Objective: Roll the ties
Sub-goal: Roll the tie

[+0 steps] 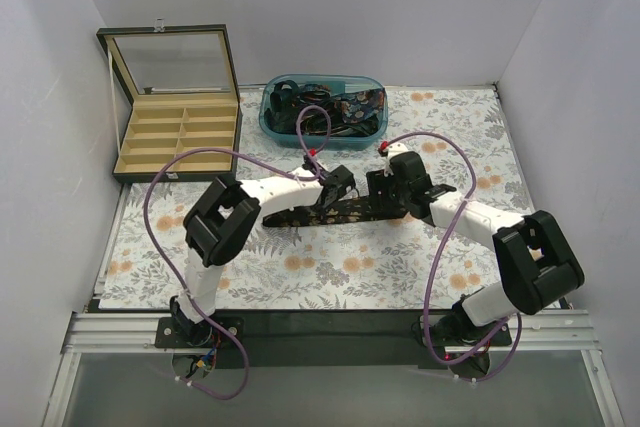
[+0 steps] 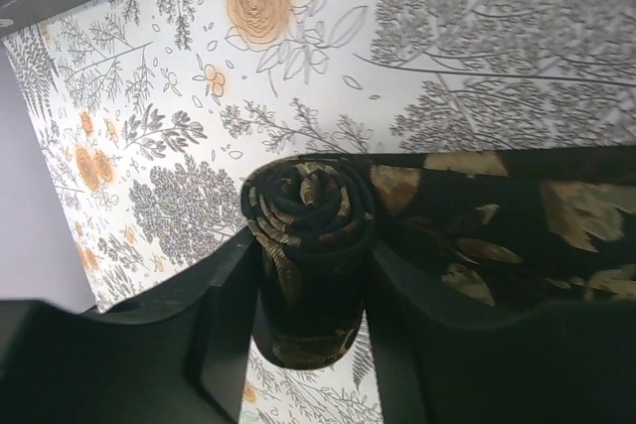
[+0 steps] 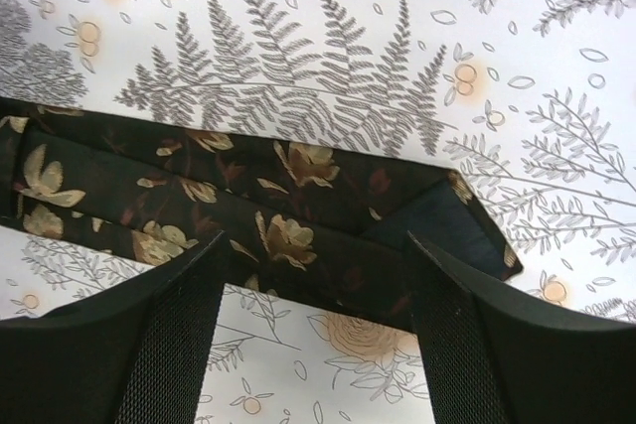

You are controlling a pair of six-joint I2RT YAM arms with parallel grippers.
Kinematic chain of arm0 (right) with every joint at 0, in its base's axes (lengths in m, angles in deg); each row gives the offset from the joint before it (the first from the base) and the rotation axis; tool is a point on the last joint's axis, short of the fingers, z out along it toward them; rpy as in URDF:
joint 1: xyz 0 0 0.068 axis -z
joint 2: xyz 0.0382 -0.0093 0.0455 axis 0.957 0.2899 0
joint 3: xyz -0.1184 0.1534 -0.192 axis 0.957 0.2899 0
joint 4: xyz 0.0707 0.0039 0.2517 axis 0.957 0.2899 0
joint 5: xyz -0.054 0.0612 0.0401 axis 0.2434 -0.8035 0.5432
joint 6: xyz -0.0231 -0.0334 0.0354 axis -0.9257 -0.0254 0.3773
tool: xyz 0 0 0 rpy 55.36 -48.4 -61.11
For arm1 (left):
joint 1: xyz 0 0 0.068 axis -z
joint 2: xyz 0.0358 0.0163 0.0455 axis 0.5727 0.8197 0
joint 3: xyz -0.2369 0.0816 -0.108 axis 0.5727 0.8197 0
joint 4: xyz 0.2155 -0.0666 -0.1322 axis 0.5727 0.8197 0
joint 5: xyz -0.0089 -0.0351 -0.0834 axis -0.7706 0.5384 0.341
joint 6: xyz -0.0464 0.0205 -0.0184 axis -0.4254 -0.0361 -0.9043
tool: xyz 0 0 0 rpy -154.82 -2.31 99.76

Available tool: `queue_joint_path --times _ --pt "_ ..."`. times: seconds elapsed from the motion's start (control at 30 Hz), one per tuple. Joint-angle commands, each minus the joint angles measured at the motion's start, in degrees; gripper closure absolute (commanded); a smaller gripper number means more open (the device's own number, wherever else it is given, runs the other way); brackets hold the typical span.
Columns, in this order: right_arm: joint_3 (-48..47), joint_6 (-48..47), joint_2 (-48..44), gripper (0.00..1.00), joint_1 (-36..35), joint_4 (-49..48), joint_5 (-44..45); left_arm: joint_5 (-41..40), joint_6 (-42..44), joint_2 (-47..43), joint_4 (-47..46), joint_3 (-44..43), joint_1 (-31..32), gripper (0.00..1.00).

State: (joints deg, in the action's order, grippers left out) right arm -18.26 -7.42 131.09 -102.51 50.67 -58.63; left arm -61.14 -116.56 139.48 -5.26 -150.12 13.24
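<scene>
Floral tablecloth (image 1: pixel 400 267), white walls. Far left: open divided box (image 1: pixel 175 132). Left gripper (image 2: pixel 308 275) opening around rolled end of tie (image 1: pixel 320 217), coil between fingers. Rest of tie flat mid-table, running right. Blue bin (image 1: pixel 270 122) at back holding spare ties (image 1: pixel 330 107). Right gripper (image 3: pixel 313 285) spread apart, over tie near pointed end; contact unclear.

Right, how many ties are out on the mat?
1: the tie lies at centre, one end rolled in the left claw. Others may hide in the blue bin.
</scene>
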Motion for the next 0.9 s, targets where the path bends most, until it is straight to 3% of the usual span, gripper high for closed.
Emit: queue_joint_path --times 0.0,0.37,0.87 --pt "1.6 1.3 -2.0 0.35 -0.1 -1.2 4.7 -2.8 -3.2 1.4 3.7 -4.4 2.2 0.58" --pt "6.6 3.7 -4.8 0.33 1.4 -5.7 6.6 1.6 -3.8 3.6 3.2 -7.9 4.6 0.39" --pt "8.7 4.5 -8.6 0.33 2.6 -8.4 4.1 8.3 -3.9 1.1 -3.3 -6.9 4.8 0.37"
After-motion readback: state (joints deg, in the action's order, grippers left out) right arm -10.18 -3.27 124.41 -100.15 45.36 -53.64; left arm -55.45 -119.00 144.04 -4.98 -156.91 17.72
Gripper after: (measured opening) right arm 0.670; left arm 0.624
